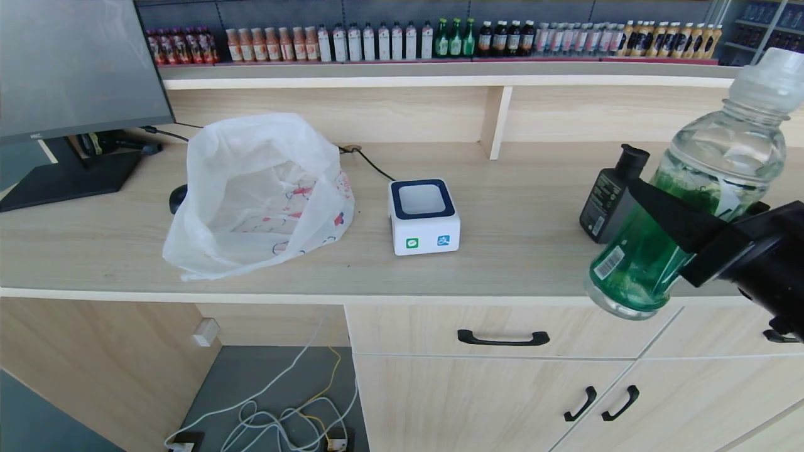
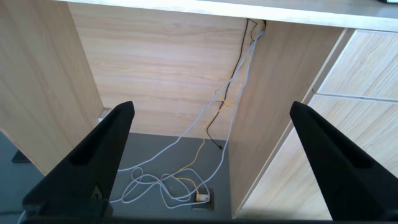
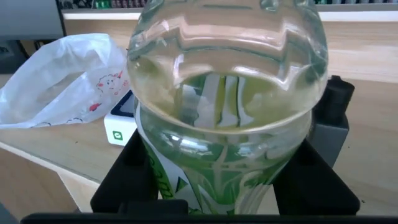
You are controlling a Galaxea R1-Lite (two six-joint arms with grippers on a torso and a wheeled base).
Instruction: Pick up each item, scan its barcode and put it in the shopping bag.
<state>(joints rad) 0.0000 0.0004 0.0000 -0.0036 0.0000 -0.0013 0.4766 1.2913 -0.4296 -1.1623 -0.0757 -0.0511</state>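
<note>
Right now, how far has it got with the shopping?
Nothing looks bagged: the shopping bag seems empty. The right claw holds the green-labelled bottle off the counter, not yet over the scanner. Left: scan and bag it, then the dark bottle standing behind it.

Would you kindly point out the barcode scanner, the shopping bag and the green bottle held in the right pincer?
barcode scanner (image 1: 424, 216): head view, front edge of its top face.
shopping bag (image 1: 259, 196): head view, translucent wall inside its open mouth.
green bottle (image 1: 631, 270): head view, lower green body, below the pincer's finger.

dark bottle (image 1: 604, 204) half behind green bottle (image 1: 631, 276), monitor (image 1: 75, 63) cropped
</note>
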